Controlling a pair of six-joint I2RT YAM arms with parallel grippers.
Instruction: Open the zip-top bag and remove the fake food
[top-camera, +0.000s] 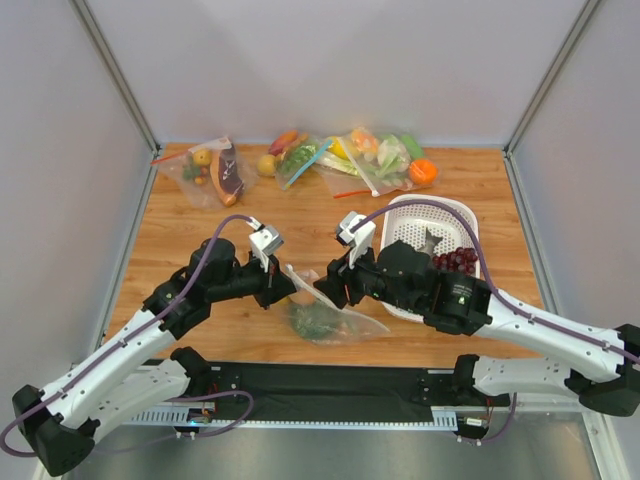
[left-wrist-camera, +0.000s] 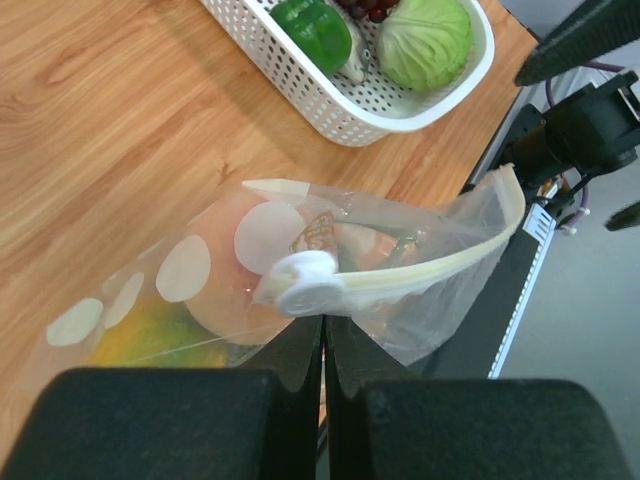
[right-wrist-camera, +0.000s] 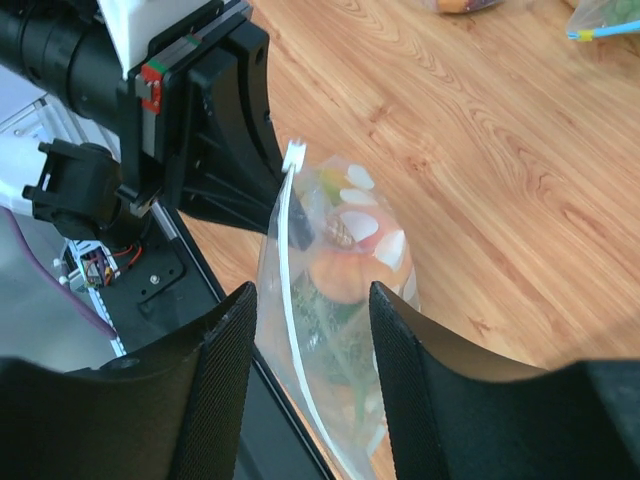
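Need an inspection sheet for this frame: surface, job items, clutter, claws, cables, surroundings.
Surface: wooden table, light grain, no damage seen.
Job's things: zip-top bag lies near the front edge between the arms. The fake food is inside it. Cannot tell whether the zip is open.
Clutter: white basket holding a green pepper, a cabbage and grapes. Filled clear bags sit along the far edge.
Grippers: left claw is shut on the bag film beside the slider. Right claw is open, straddling the zip edge.
Cables: purple cables loop over both arms, the right one arcing above the basket.
Surroundings: white walls and metal frame posts.
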